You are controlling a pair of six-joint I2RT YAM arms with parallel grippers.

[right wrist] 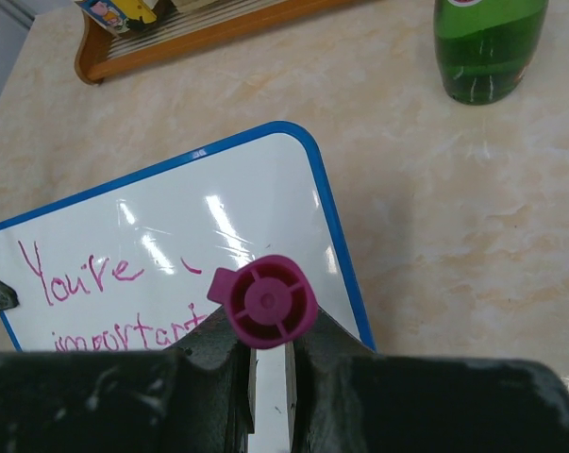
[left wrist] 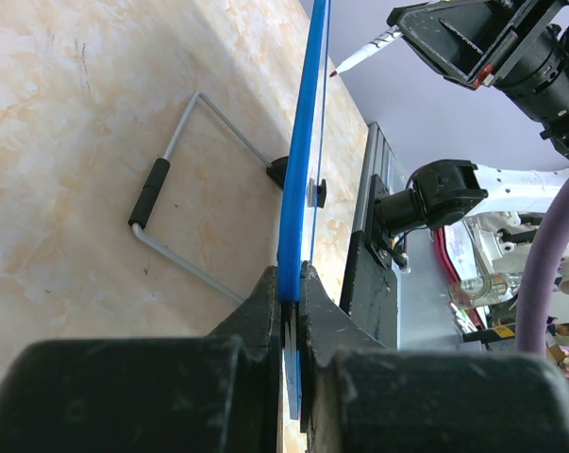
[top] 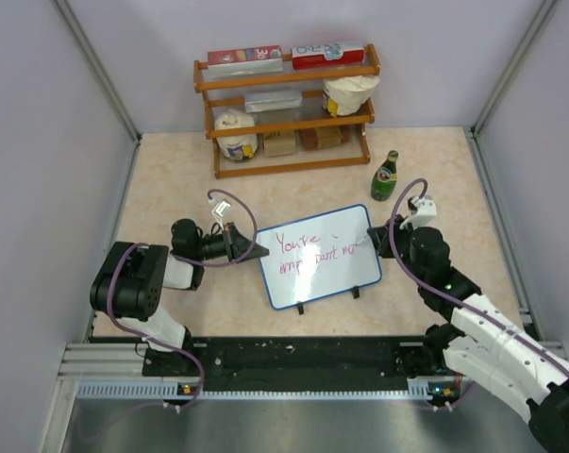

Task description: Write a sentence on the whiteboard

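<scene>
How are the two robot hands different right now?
The left gripper pinches the blue edge of the whiteboard; the right gripper grips a marker with a pink end. The left gripper sits at the whiteboard's left side; the right gripper is by its right side. Both are black and shut on something.

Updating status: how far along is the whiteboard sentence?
Done: two lines of pink handwriting, starting "You're", on the blue-framed white whiteboard. In hand: left claw clamps the board's edge; right claw grips the magenta-ended white marker near the second line's end. Left: possibly finishing that line; unclear.
</scene>
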